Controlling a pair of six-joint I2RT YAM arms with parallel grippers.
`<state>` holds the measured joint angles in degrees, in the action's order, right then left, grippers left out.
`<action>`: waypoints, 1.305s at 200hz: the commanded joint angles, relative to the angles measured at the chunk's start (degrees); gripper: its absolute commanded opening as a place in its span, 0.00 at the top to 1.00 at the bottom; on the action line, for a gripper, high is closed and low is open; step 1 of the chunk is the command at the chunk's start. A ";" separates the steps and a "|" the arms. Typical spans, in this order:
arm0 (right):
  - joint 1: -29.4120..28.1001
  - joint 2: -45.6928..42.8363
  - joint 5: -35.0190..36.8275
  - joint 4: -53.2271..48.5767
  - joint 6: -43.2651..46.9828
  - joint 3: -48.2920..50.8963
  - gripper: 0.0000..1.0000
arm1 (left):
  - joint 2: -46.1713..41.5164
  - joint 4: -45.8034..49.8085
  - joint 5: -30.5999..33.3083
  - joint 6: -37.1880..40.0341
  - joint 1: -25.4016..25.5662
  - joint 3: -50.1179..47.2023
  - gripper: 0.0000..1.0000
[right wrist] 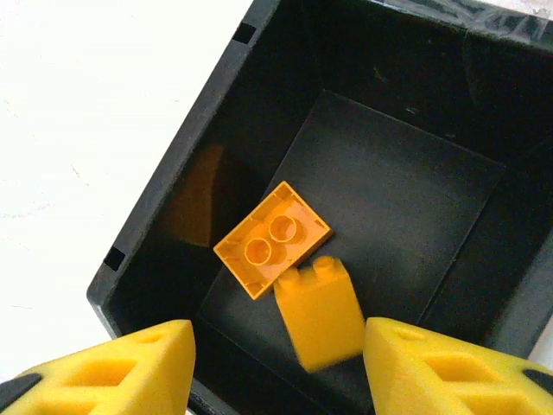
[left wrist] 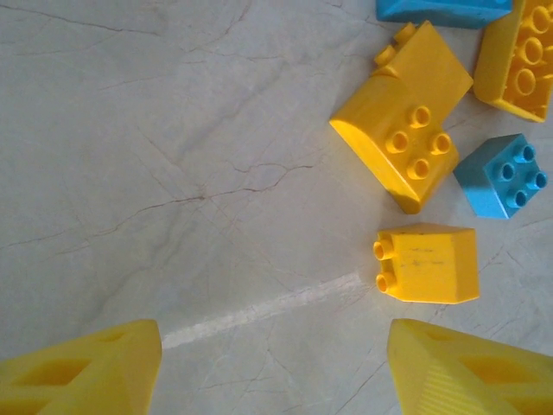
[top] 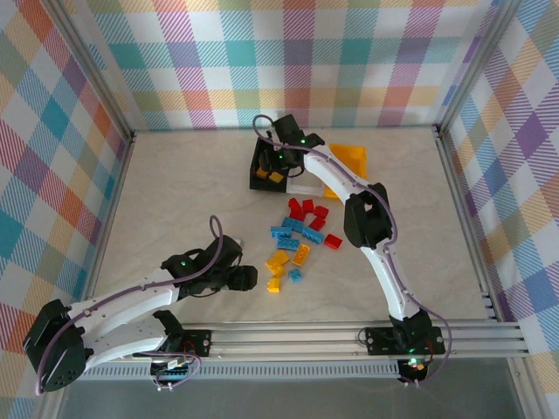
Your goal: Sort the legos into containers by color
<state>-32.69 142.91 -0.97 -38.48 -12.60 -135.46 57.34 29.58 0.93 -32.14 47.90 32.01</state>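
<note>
My right gripper [right wrist: 276, 354] hangs open over the black container [right wrist: 242, 112]. A yellow-orange lego [right wrist: 320, 316], blurred, is loose between its fingers above the bin floor, beside an upside-down yellow-orange lego [right wrist: 272, 238]. In the top view the right gripper [top: 272, 166] is over the black bin [top: 259, 182], with the white bin [top: 304, 187] and the yellow-orange bin [top: 351, 160] to its right. Red [top: 306, 209], blue [top: 293, 230] and yellow legos [top: 288, 257] lie mid-table. My left gripper [left wrist: 272, 346] is open above bare table, with a yellow lego [left wrist: 428, 264] just ahead of its right finger [left wrist: 467, 367].
Ahead of the left gripper lie a large yellow sloped brick [left wrist: 402, 117], a small blue brick [left wrist: 501, 177] and another yellow brick [left wrist: 523, 56]. Checked walls [top: 288, 61] enclose the table on three sides. A metal rail [top: 306, 336] runs along the near edge.
</note>
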 commanded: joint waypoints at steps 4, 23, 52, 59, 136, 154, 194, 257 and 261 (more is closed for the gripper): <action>-0.01 -5.43 -2.61 -0.33 -0.44 1.32 0.46 | 1.02 -0.89 0.17 -0.89 1.48 0.17 0.30; -0.40 -14.23 -3.85 2.84 -1.55 10.18 0.46 | 2.47 -2.10 0.30 -1.17 3.08 1.08 0.30; -1.04 -33.34 -4.41 11.77 -4.93 34.60 0.45 | 7.64 -5.10 1.31 -1.71 6.54 2.91 0.30; -1.06 -37.47 -4.17 13.21 -5.75 40.26 0.45 | 9.11 -6.09 1.60 -2.07 7.36 3.26 0.30; -1.06 -67.34 -1.52 9.76 -7.50 75.30 0.43 | 28.01 -8.50 4.01 -2.07 12.69 14.73 0.29; -1.06 -71.41 -1.23 9.31 -8.09 78.54 0.43 | 31.13 -5.95 5.89 -2.26 13.27 16.95 0.29; -0.98 -74.94 -1.27 9.12 -8.41 82.05 0.42 | 33.23 -2.29 9.29 -3.72 13.96 18.41 0.31; -1.02 -74.75 -2.52 10.61 -9.63 85.70 0.42 | 36.32 -2.26 9.91 -4.00 14.33 18.42 0.46; -0.98 -74.79 -2.54 10.49 -9.64 85.78 0.42 | 36.47 -2.33 9.97 -3.98 14.33 18.38 0.47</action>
<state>-33.69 68.18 -2.55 -29.10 -20.99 -50.33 92.29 25.80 9.56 -35.79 61.49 49.04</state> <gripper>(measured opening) 0.582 0.563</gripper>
